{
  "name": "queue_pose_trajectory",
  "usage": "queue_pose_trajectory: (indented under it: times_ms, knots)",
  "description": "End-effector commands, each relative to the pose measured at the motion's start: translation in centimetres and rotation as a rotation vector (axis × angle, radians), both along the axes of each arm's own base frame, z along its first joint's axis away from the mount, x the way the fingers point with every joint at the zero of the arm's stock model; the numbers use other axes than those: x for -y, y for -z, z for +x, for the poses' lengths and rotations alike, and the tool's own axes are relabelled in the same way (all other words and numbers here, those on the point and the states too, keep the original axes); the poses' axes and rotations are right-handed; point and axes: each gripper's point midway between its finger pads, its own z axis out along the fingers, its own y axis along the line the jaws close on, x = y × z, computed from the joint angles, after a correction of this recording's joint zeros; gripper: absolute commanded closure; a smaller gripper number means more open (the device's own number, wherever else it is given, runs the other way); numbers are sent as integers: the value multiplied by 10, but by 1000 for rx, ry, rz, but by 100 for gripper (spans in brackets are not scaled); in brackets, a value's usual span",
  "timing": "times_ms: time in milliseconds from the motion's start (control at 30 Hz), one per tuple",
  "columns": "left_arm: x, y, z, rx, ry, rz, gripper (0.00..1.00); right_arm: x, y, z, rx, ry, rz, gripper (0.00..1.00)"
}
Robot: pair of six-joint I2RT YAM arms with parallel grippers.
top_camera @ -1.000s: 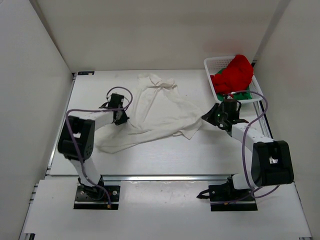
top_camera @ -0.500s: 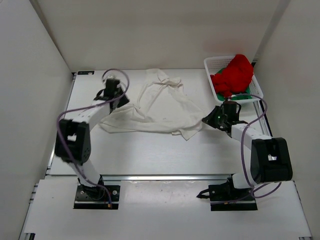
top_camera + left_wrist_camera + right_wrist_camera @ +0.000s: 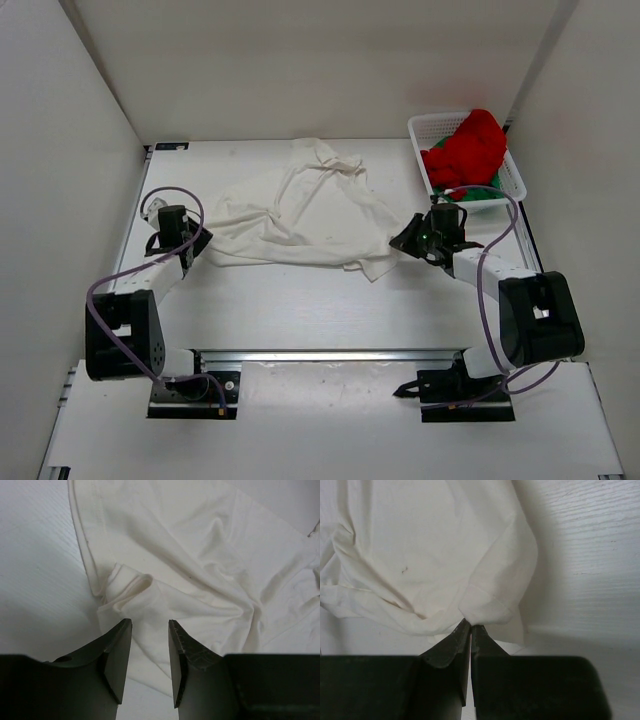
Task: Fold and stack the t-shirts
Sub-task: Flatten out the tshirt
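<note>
Black fingers [image 3: 116,652] on the left gripper [image 3: 150,626] stand partly apart with nothing between them. The white shirt [image 3: 200,570] lies just past their tips, where a small rolled fold of cloth bunches up at its edge. On the right gripper [image 3: 470,626] the two fingers are pressed tight together. They pinch a little bit of the white shirt's edge at their very tips.

From above, the white shirt lies in the middle of the table [image 3: 300,310]. It is crumpled and wrinkly, not flat. The left gripper sits beside its left end, and the right gripper holds its right end. The red shirt [image 3: 470,145] is piled in the basket [image 3: 424,128] at the far right corner. A bit of the green shirt [image 3: 488,192] peeks out under it.

I think the job now is to spread the white shirt flat, so no folding is done yet. To do it well, the left gripper should go down on the rolled edge in front of it and get a good bite of cloth. Then both grippers should pull gently apart, low over the table, until the wrinkles go. The right gripper's hold looks small, so a hard tug might make the cloth slip out.
</note>
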Motion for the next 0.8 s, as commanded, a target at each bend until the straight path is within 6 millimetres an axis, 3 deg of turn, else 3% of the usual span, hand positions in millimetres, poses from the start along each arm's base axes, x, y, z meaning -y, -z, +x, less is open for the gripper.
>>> queue_pose_trajectory:
  times_ms: [0,100,367,600,767]
  knots:
    - [-2,-14,18,88,-14,-39,54,-6,-13,6,66,-22,-9,100]
    - [-10,-9,18,57,-32,-29,56,-8,-13,3,64,-30,-7,100]
    - [-23,-22,4,94,-80,-7,56,-4,-17,8,73,-15,2,100]
    - [-24,4,-4,11,-78,6,56,-6,-16,7,77,-29,-2,99]
    - [-23,8,1,14,-76,-4,57,-4,-17,8,79,-22,-2,100]
